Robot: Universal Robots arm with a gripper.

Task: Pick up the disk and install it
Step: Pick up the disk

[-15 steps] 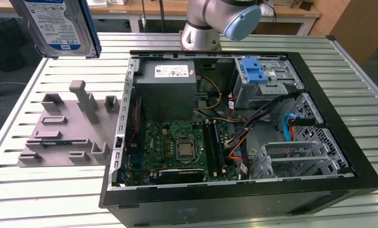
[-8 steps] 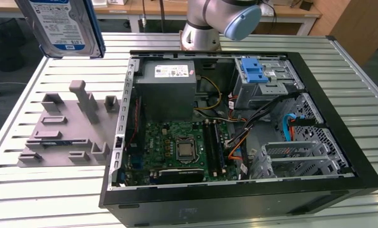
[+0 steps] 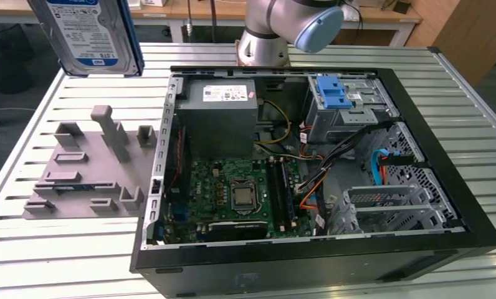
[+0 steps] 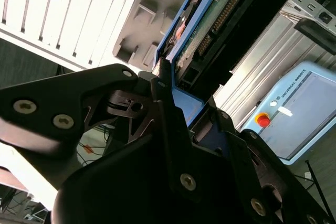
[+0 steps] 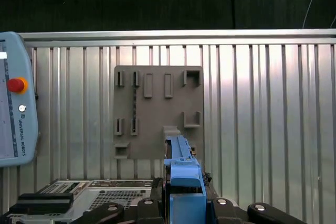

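The disk [image 3: 90, 34], a silver drive with a blue-and-white label in a blue carrier, hangs upright high above the table at the exterior view's left, over the grey holder block [image 3: 90, 168]. In the second wrist view its green circuit side [image 4: 220, 9] faces the camera, and my gripper [image 4: 176, 95] is shut on its blue-framed end. In the first wrist view the carrier's blue edge [image 5: 184, 174] sticks out between the black fingers [image 5: 149, 208] of my gripper [image 5: 185, 203], above the holder block [image 5: 157, 114].
An open computer case [image 3: 447, 205] lies on the slatted metal table [image 3: 65, 249], with a drive cage and blue latch [image 3: 331, 93] at its far side. The arm's base [image 3: 265, 37] stands behind the case. A teach pendant [image 5: 16, 103] lies at the table's edge.
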